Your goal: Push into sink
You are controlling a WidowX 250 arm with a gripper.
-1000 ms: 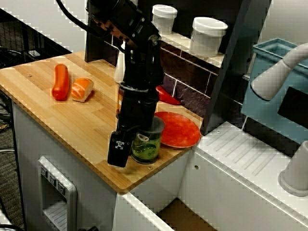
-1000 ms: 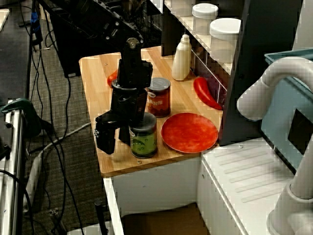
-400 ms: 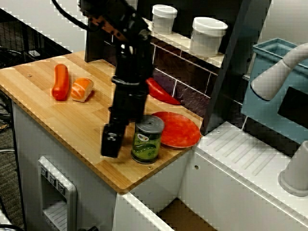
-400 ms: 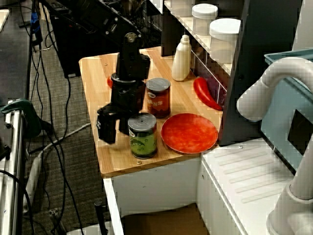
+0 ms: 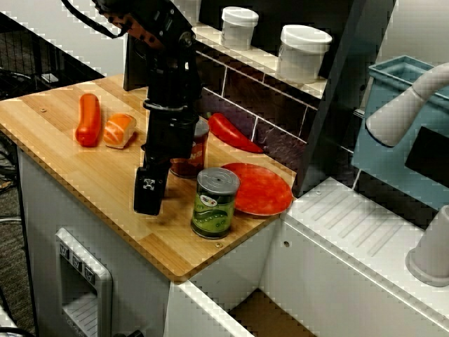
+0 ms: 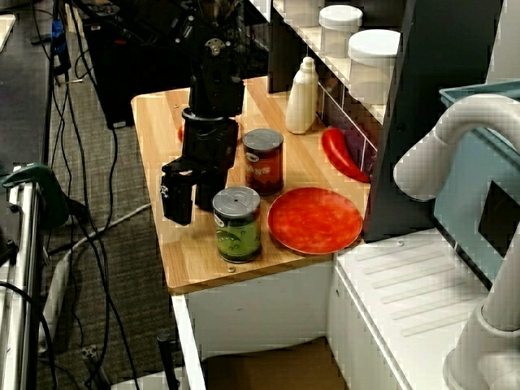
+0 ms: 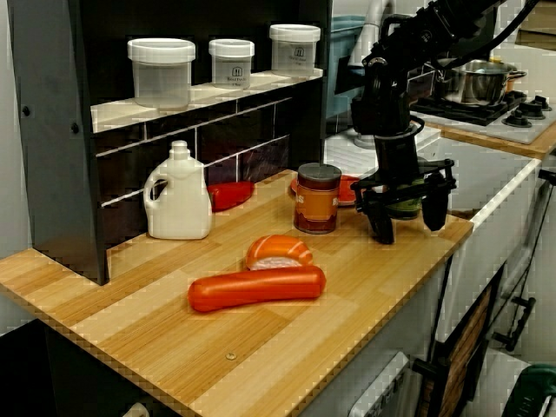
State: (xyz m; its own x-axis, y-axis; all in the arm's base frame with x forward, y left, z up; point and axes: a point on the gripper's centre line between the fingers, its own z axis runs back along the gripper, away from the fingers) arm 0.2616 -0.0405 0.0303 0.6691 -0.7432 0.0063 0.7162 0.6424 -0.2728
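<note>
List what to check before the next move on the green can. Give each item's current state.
1. Gripper is open and holds nothing: ok.
2. Green can stands upright on the wooden counter, near the edge above the sink: ok.
3. Gripper touches the can for the push: not ok, it stands apart beside it.
4. Bare wood lies between the can and the counter edge: ok.
5. Red plate is clear of the can: ok, but they sit very close.
6. Sink has room for the can: cannot tell, only a corner shows.
</note>
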